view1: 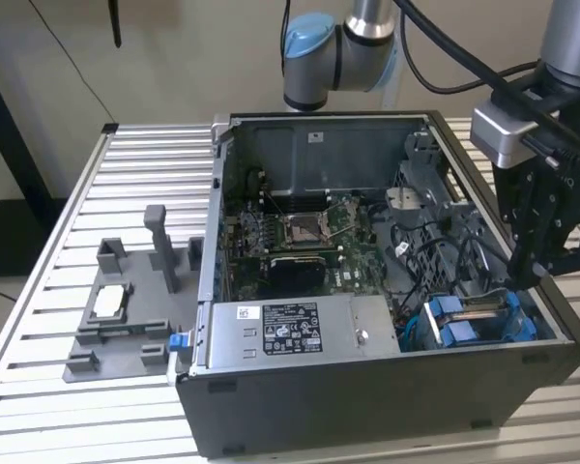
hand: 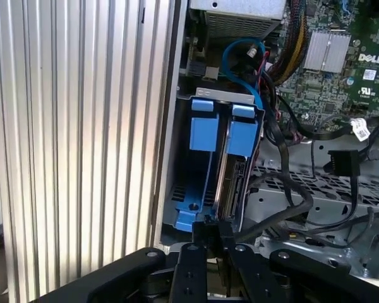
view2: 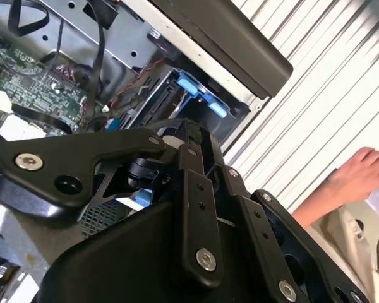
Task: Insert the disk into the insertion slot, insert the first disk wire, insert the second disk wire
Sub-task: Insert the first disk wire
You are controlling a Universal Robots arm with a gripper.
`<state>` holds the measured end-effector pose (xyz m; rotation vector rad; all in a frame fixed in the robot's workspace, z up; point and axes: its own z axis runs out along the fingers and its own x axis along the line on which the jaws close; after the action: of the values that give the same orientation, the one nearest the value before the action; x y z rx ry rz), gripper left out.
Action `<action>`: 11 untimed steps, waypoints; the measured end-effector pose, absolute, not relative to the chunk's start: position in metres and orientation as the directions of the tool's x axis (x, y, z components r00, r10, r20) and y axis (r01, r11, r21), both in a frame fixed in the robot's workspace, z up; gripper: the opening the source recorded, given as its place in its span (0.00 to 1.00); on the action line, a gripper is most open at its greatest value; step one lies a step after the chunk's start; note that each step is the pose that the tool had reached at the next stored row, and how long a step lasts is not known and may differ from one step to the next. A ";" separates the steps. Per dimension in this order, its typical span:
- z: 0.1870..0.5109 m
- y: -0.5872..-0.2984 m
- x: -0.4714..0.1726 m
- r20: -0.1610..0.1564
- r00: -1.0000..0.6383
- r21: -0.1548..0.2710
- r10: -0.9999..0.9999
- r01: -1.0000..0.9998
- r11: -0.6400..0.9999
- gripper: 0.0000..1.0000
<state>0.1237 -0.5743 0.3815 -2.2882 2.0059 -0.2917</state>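
The disk [view1: 477, 309], silver in a blue bracket with two blue end tabs, stands on edge inside the insertion slot [view1: 418, 333], the grey metal cage in the case's near corner on the exterior view's right. In the first wrist view the disk [hand: 232, 167] sits in the cage [hand: 224, 95], its blue tabs at the far end. My gripper [view1: 524, 278] hangs just above and beside that corner. My gripper [hand: 216, 228] has its black fingers close together at the disk's near end. A black cable [hand: 284, 202] runs up beside the fingertips; whether they hold it is hidden.
A loose black connector [hand: 343, 163] lies on the perforated cage, and a blue cable [hand: 240, 53] loops beyond the disk. The grey power-supply box [view1: 290, 329], motherboard [view1: 300, 232] and fixture tray [view1: 126, 309] lie toward the exterior view's left. A person's hand [view2: 360, 170] rests beyond the case.
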 end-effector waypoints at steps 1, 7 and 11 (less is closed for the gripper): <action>0.381 -0.575 0.124 0.095 0.122 -0.185 -0.988 -0.973 -0.138 0.19; 0.380 -0.575 0.125 0.132 0.123 -0.173 -0.983 -0.974 -0.145 0.19; 0.377 -0.575 0.126 0.131 0.121 -0.167 -0.984 -0.976 -0.142 0.19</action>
<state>0.1259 -0.5746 0.3768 -2.3217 2.0311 -0.3259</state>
